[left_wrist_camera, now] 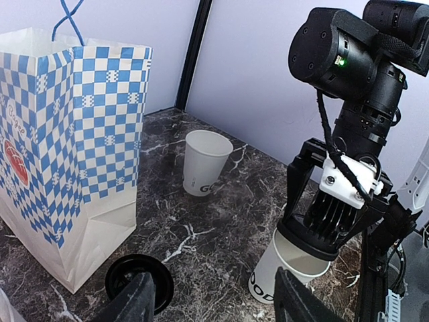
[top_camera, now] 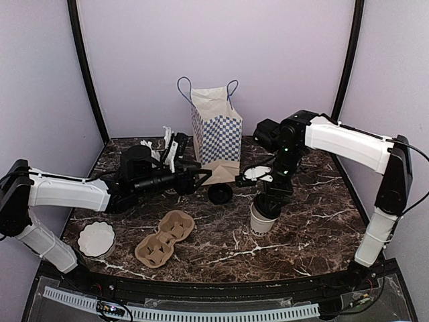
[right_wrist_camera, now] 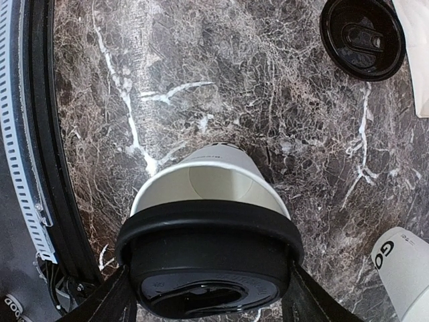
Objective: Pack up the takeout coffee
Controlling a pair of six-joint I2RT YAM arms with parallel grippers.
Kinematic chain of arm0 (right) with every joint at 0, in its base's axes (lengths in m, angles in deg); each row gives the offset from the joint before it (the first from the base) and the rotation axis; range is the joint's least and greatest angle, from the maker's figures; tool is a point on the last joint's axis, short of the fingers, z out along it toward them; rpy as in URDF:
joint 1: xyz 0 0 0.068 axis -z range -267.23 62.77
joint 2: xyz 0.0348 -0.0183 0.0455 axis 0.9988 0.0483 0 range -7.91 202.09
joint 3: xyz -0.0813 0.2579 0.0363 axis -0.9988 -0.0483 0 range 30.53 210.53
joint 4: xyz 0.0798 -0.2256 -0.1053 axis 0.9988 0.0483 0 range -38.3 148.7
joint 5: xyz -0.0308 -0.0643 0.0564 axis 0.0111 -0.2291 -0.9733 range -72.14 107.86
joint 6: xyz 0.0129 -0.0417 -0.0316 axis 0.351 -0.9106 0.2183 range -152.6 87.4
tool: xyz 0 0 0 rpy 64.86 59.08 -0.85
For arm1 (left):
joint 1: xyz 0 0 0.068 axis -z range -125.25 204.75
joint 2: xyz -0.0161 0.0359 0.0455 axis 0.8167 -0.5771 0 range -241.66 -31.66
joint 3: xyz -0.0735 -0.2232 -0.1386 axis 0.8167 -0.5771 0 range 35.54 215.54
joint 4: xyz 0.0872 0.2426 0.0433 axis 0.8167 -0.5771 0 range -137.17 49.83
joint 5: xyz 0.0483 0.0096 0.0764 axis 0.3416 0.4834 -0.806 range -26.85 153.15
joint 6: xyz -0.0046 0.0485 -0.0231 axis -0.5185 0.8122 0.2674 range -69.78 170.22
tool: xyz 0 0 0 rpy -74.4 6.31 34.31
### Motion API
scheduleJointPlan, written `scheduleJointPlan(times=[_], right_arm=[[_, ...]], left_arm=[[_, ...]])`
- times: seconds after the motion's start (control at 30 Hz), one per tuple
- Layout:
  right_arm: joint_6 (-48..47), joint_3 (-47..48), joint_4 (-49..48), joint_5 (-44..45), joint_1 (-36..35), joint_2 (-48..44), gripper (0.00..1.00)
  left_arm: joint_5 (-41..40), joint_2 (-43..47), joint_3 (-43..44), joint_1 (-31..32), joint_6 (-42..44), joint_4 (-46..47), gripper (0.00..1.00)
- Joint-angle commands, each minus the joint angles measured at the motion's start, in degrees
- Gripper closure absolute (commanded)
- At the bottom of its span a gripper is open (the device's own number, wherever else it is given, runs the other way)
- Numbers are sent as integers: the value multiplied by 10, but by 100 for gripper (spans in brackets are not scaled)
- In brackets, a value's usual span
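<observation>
the right gripper [right_wrist_camera: 211,298] is closed on a black lid [right_wrist_camera: 208,265], one finger pressed against each side of its rim. the lid sits over a white paper cup [right_wrist_camera: 208,178] that stands on the dark marble table [top_camera: 315,221] right of centre. it covers only part of the mouth, and the pale inside of the cup shows past the lid's edge in the right wrist view. black lettering runs near the cup's base.

the left gripper [left_wrist_camera: 218,298] has its fingers spread wide with nothing between them. it is held well above the table, with a loose lid [left_wrist_camera: 137,278] lying flat on the marble near the foot of the blue-and-white checked paper bag [top_camera: 218,131]. the bag stands upright at the back, its mouth open and its blue cord handles up.

a second cup [left_wrist_camera: 204,161] stands upright and uncovered beyond the bag's corner (same white paper, same dark lettering low on its side), well apart from the capped one.

nearer the arm bases, left of centre, lies a brown pulp cup carrier [top_camera: 164,238], and just left of it a scalloped white dish [top_camera: 96,239].
</observation>
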Motion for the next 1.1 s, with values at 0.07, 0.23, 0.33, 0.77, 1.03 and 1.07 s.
scheduleJointPlan(times=[0.07,0.23,0.33,0.77,1.03,1.07], right_arm=[[0,12,7,-7,-14,14,34],[6,21,7,-11,-15,6,22],[10,29,6,-19,-15,-5,16],[70,-2,-51,-75,74,-92,18],[156,-140,-118,-222,226,-127,34],[159,-158,-121,-243,233,-128,35]], left_arm=[[2,3,-8,2,5,22,38],[1,0,-13,1,-7,27,38],[-4,-7,-10,2,-25,17,37],[38,-69,104,16,-194,-210,43],[116,-151,202,44,-240,-287,44],[127,-157,206,45,-243,-287,44]])
